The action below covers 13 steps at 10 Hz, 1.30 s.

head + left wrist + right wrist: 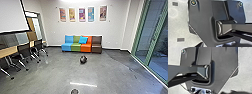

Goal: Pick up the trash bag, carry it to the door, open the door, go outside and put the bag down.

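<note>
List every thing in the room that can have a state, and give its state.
Dark bundle, likely the trash bag: resting on the floor
Sofa: unoccupied
Blue cushion: propped on the sofa
Chairs: upright, unoccupied
Posters: hanging on the wall
Green-framed glass: open or shut, cannot tell

Sofa (pixel 75 47) against far wall (pixel 51 32), cushion (pixel 83 39) on it. Five posters (pixel 82 14) on that wall, above sofa. Bag (pixel 83 59) on floor (pixel 50 77) before sofa, apart from it. Left: table (pixel 7 52), chairs (pixel 24 50) along its room side, screen (pixel 12 15) higher up. Right: glass wall (pixel 145 30). Near edge, ahead: unclear object (pixel 74 91).
</note>
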Motion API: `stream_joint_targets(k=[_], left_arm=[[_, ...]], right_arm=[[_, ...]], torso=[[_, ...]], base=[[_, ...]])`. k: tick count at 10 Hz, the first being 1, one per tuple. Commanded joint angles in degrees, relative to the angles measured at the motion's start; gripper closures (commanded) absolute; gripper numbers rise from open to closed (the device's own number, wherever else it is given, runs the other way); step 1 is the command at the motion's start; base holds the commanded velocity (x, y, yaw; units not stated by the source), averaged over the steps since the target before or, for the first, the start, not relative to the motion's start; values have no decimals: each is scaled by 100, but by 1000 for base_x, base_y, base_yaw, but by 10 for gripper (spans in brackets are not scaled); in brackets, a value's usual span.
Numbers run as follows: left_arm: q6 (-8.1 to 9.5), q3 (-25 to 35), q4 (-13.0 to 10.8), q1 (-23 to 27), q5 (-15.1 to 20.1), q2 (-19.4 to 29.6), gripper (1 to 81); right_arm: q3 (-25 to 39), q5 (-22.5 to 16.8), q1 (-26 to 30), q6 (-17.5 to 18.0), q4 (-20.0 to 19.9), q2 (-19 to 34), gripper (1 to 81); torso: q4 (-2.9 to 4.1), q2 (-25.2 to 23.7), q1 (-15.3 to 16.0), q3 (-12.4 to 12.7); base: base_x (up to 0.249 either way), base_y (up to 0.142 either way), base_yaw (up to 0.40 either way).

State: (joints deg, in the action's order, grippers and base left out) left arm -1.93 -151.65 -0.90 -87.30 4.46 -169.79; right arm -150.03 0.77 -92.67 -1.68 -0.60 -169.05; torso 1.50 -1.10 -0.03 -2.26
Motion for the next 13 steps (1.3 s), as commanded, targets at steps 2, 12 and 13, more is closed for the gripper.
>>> stream_joint_targets(k=[2,12,13], left_arm=[[-45,4,11,261,354,-11,10],[-53,4,-24,261,345,-187,10],[-53,4,-24,261,345,-187,10]], right_arm=[[-16,-332,192,-34,42,18,10],[-69,-349,253,1,25,-18,10],[-113,-367,244,1,25,-35,10]], torso=[[0,-2,3,2],[0,0,3,2],[0,0,3,2]], base=[[156,0,0],[192,0,0],[195,0,0]])
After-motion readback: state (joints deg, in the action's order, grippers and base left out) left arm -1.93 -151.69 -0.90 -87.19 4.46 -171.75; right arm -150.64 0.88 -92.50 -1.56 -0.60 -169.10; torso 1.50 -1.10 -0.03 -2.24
